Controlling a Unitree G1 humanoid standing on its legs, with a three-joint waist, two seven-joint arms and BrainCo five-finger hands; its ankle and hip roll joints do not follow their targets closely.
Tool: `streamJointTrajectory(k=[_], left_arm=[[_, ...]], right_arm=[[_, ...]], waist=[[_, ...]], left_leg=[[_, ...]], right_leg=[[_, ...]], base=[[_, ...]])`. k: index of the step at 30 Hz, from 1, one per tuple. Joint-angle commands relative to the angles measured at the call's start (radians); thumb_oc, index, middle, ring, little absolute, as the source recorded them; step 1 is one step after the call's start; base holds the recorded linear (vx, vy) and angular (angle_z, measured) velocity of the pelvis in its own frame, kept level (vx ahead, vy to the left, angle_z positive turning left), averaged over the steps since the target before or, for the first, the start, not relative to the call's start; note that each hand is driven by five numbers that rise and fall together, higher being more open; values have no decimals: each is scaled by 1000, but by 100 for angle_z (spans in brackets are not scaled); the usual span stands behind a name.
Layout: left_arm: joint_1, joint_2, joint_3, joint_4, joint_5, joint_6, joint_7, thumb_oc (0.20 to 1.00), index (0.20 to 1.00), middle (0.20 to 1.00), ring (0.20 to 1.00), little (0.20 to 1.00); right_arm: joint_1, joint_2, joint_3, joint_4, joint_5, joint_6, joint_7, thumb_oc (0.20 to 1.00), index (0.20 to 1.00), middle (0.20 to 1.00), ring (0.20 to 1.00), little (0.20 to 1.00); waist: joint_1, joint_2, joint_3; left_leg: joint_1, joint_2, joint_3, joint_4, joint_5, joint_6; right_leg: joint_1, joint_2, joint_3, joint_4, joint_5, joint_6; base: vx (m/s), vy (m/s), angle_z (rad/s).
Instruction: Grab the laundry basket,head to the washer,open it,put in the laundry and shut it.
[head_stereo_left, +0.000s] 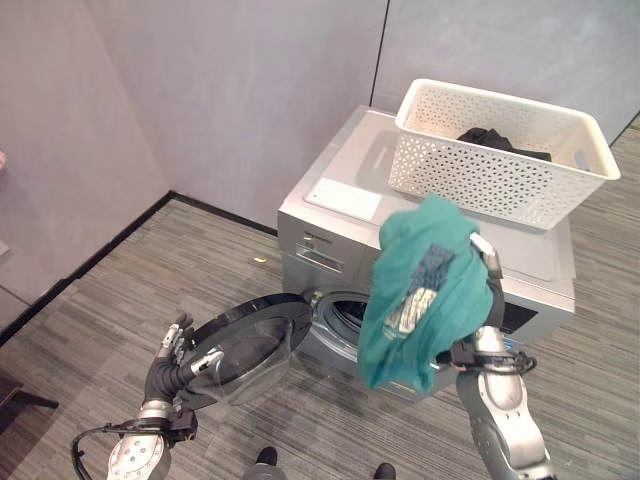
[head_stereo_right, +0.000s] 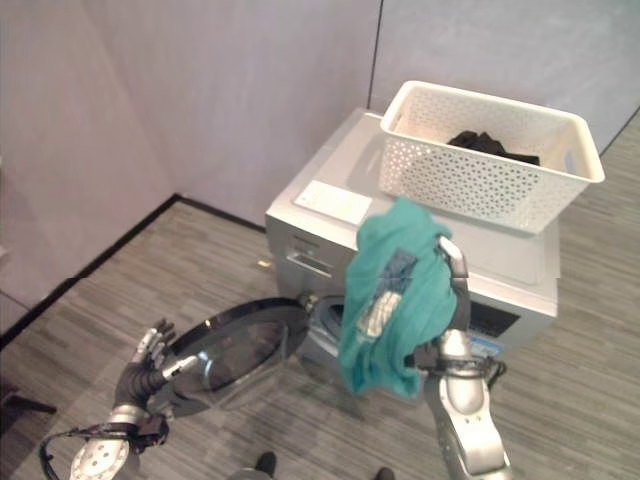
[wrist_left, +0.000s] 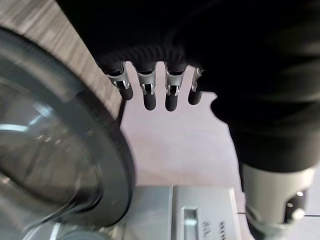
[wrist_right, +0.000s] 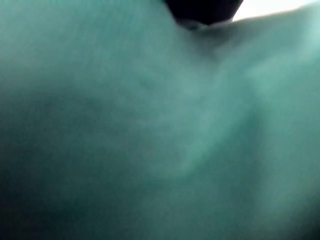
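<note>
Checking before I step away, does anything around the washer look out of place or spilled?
Nothing spilled. The basket sits squarely on the washer, within its edges. A teal garment hangs from the right robot hand, not yet through the open door.

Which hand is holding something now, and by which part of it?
The right hand holds the teal garment by its upper part; it hangs before the washer. The left hand holds nothing.

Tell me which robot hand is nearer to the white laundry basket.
Right. The right robot hand, draped in the teal garment, is raised just below the basket on the washer. The left robot hand is far lower, at the open door.
</note>
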Motion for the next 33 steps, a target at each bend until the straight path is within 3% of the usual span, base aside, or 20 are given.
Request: streamJointTrajectory(k=[1,6,13,18,24,28,33], left_arm=[[-12,20,16,3,42,-37,-12,1000,1000,1000,1000,1000],[-9,-1,20,39,53,-47,-35,1000,1000,1000,1000,1000],[-48,-4,19,75,49,-80,-20,1000,1000,1000,1000,1000],[-105,-17,38,57,21,-110,28,1000,1000,1000,1000,1000],[-182,-35,62,47,-58,-145,76,1000,1000,1000,1000,1000],[-255,-49,53,40,-113,-163,102,1000,1000,1000,1000,1000],[-293,-71,30,18,-147,-172,112,1000,1000,1000,1000,1000]], right_arm=[[-31,-47,-33,-99,147,-50,108,200,200,200,200,200],[90,-59,43,-55,314,5,252,200,200,200,200,200],[135,-49,142,19,426,24,325,200,200,200,200,200],[132,-30,211,158,468,40,324,200,200,200,200,200],[85,-3,188,321,512,27,289,200,200,200,200,200],[31,31,143,414,518,-3,246,200,200,200,200,200],[-75,76,88,474,548,-51,196,200,200,200,200,200]], waist=[[-18,33,-2],[-49,33,7],[-76,58,38],[-93,84,100],[-103,104,196],[-109,109,273],[-110,128,316]], left_leg=[[19,18,169,3,-69,52],[37,31,216,3,-71,47],[45,29,253,3,-74,48],[22,16,273,3,-71,59],[-55,-2,297,15,-49,79],[-166,-13,293,115,-62,88],[-307,-32,275,215,-77,94]], right_leg=[[112,17,-17,31,-181,-27],[90,20,29,27,-170,-20],[66,13,71,23,-158,-12],[3,-6,108,40,-139,-3],[-136,-28,159,118,-128,-2],[-228,-60,167,194,-133,-4],[-316,-100,158,244,-133,-4]], base=[[-10,6,-12],[-23,9,-34],[-33,17,-31],[-100,62,-18],[-160,81,-29],[-147,33,-11],[-82,37,5]])
